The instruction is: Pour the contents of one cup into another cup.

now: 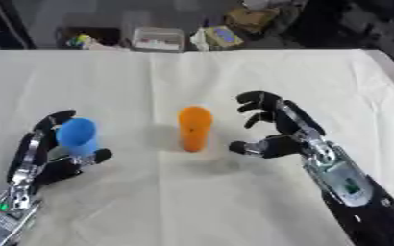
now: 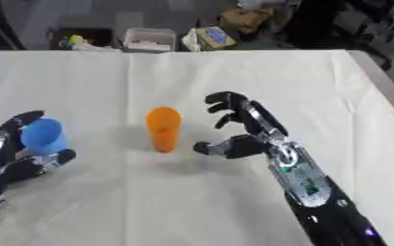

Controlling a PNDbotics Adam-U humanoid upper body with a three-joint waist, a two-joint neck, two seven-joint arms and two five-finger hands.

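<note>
Orange cup (image 1: 194, 128) stands upright in the middle of the white surface (image 1: 234, 77), nothing touching it. Blue cup (image 1: 77, 136) sits at the left, w/ the left hand (image 1: 45, 161) curled round it, thumb & fingers on its sides. Right hand (image 1: 276, 132) is just beside the orange cup, fingers bent but apart, holding nothing.

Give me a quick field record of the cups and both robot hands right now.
blue cup: upright, left side of the table, inside the left robot hand's grip
orange cup: upright, mid-table, untouched
left robot hand: fingers and thumb curled round the blue cup
right robot hand: open, fingers curved toward the orange cup, a gap between them
pouring: not yet begun
contents: cannot tell
</note>
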